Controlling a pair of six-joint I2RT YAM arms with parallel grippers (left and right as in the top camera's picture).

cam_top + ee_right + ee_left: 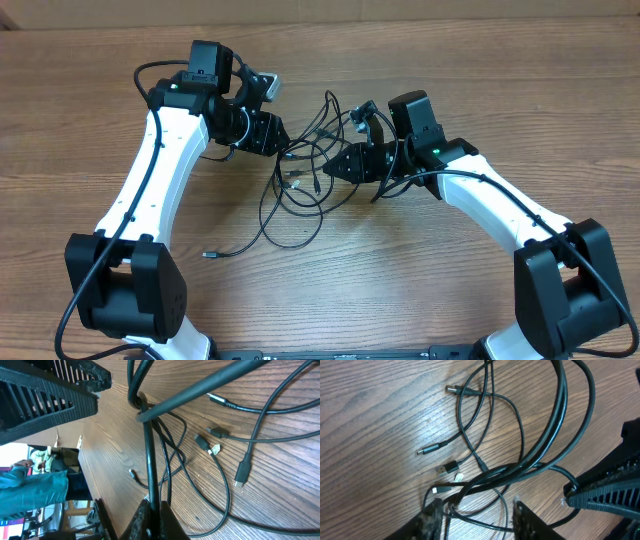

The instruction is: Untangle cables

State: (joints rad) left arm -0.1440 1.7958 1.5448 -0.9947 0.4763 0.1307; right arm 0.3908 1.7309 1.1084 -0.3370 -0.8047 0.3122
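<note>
A tangle of thin black cables (300, 185) lies on the wooden table between the two arms, with loops trailing toward the front and a loose plug (209, 255) at the front left. My left gripper (283, 143) is open at the tangle's left edge; in the left wrist view its fingers (476, 519) straddle cable strands (520, 467) without pinching them. My right gripper (332, 170) is shut on one cable (149, 460), which runs taut up from its fingertips (153, 509). Several plug ends (213, 440) lie loose on the wood.
The wooden table (100, 90) extends around the tangle. The right arm's black body (615, 485) sits close to the left gripper, and the left arm's black body (45, 395) shows in the right wrist view. A person in blue (30, 480) is beyond the table edge.
</note>
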